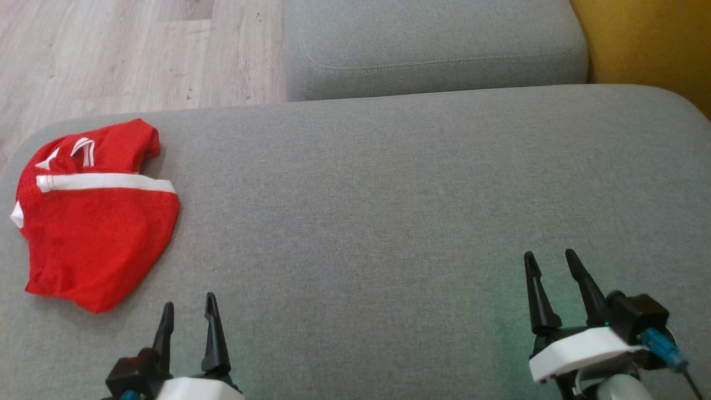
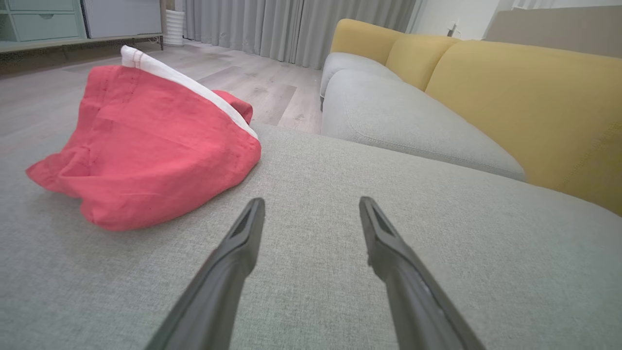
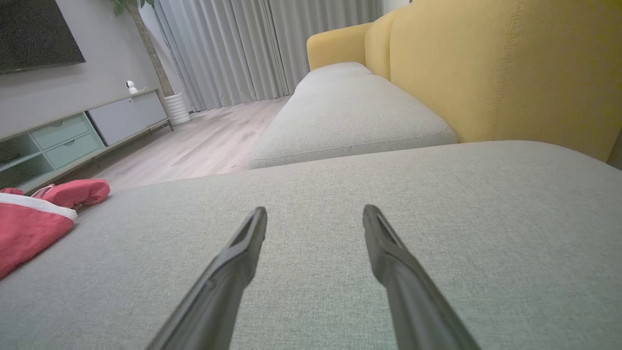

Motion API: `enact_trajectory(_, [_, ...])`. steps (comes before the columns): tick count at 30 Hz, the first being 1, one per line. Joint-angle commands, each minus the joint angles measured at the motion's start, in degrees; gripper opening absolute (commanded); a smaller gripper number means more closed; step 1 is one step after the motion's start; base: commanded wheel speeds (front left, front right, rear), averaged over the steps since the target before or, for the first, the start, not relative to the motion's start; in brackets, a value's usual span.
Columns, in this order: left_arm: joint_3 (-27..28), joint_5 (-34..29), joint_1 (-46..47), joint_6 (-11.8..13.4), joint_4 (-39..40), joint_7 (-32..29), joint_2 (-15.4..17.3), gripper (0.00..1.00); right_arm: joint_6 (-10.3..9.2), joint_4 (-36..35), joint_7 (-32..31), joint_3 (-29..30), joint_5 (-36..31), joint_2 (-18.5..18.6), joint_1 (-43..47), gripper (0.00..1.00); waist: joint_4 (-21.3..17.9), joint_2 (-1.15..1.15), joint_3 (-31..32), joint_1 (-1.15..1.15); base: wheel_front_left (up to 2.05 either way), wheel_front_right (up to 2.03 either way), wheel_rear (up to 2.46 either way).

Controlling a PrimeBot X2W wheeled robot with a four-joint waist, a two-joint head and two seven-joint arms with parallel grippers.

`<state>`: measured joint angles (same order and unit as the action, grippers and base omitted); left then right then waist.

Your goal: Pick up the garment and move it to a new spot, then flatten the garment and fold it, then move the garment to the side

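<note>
Head view, from above: garment lay at the left end of the grey seat cushion, with two thin white stripes on its far part. Left wrist view gave the heap's height and the yellow backrest behind the cushion. Right wrist view added a low cabinet and curtains beyond the cushion.

Garment: red, loosely crumpled, broad white band across the top.

Left gripper: fingers spread, empty, at the cushion's near edge, near the garment but not touching. Right gripper: fingers spread, empty, toward the cushion's right end.
</note>
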<state>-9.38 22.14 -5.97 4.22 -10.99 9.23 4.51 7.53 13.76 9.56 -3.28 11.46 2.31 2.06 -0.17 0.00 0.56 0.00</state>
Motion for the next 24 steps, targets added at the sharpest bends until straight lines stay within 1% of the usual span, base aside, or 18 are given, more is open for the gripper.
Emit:
enact_trajectory(1, [1.1, -1.9, 1.3, 0.7, 2.1, 1.0, 0.6, 1.00, -0.04, -1.9, 0.9, -1.6, -2.3, 0.5, -1.0, 1.00, 0.0, 0.00, 0.0, 0.00, 0.00, 0.00, 0.00])
enact_trajectory(13, [0.1, -8.0, 0.5, 2.4, 2.8, 2.3, 1.1, 1.00, -0.04, -2.1, 2.3, -2.6, -10.7, 0.6, -0.7, 1.00, 0.2, 0.00, -0.1, 0.00, 0.00, 0.00, 0.00])
enact_trajectory(24, [0.1, -7.0, 0.4, 2.6, 2.6, 1.8, 1.3, 1.00, -0.04, -2.0, 2.1, -2.5, -10.7, 0.6, -0.8, 1.00, 0.2, 0.00, -0.2, 0.00, 0.00, 0.00, 0.00])
